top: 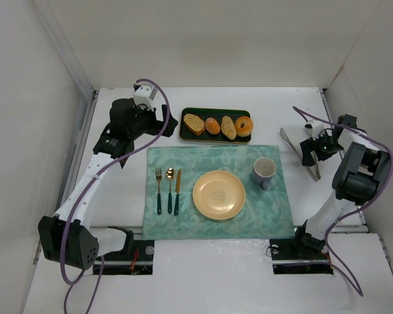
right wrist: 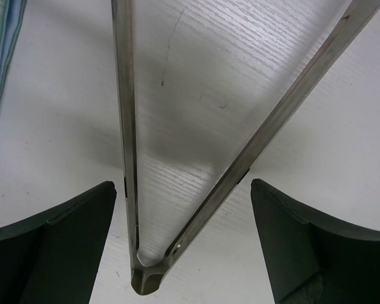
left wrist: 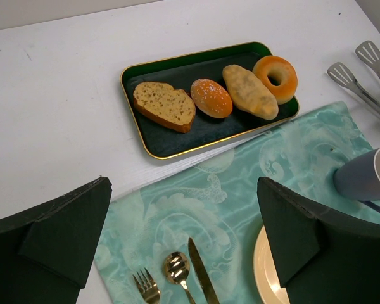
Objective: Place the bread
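Tabletop [top: 249, 281] laid, tray [top: 215, 139] at the back.
Left pincer [left wrist: 182, 190] gapes empty just left of the tray; right pincer [right wrist: 183, 187], off to its right, stands wide astride the tongs [right wrist: 196, 133]; bread [top: 244, 125] lies at the tray's right end.

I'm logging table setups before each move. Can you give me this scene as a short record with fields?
bread: ring-shaped, right end of tray
tray: dark, gold-rimmed, beyond placemat, four baked items
plate: yellow, empty, on placemat
mug: right of plate
cutlery: fork, spoon, knife left of plate
tongs: on table, right of placemat
left gripper: open, empty, left of tray
right gripper: open, straddling tongs near hinge
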Controlling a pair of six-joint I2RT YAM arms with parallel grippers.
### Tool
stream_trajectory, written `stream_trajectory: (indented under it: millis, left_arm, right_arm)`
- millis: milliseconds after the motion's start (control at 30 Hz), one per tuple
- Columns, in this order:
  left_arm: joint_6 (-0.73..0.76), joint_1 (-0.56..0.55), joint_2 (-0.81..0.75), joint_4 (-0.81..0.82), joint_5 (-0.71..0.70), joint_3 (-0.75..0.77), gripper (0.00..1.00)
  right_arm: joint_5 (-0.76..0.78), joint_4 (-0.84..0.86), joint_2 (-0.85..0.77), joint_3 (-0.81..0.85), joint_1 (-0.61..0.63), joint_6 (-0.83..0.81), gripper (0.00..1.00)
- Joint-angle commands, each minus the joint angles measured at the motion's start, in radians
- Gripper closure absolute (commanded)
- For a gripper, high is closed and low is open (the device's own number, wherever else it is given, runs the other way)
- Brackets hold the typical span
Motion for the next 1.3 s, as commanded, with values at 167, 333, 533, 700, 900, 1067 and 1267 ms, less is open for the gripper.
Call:
stream_trajectory:
  millis: [167, 333, 533, 700, 900, 1067, 1267]
  left_arm:
    - [-0.007, -0.003, -0.026, 0.035, 0.013, 0.039, 0.0]
    - [-0.007, -0.003, -0.026, 0.035, 0.013, 0.039, 0.0]
    - [-0.007, -0.003, -0.026, 0.035, 0.013, 0.039, 0.0]
    - [-0.007, -0.003, -0.026, 0.035, 0.013, 0.039, 0.0]
    - [-0.007, -0.003, -0.026, 0.035, 0.013, 0.039, 0.0]
    - [-0.007, -0.003, -0.026, 0.035, 0.013, 0.039, 0.0]
    - [-0.007, -0.003, -0.036, 0.035, 0.013, 0.039, 0.0]
  right_arm:
    - [0.028, 0.053, 0.002, -0.002, -0.004, -0.008, 0.09]
    - [0.028, 0.053, 0.02, -0.011, -0.004, -0.008, 0.1]
    - [0.037, 0.05, 0.04, -0.002, -0.004, -0.008, 0.13]
    - [0.037, 0.005, 0.069, 0.032, -0.004, -0.008, 0.14]
    - [0.028, -0.015, 0.091, 0.06, -0.004, -0.008, 0.2]
    - [0.028, -0.024, 0.091, 0.06, -0.004, -0.008, 0.32]
    - [-0.004, -0.024, 0.091, 0.06, -0.004, -0.008, 0.37]
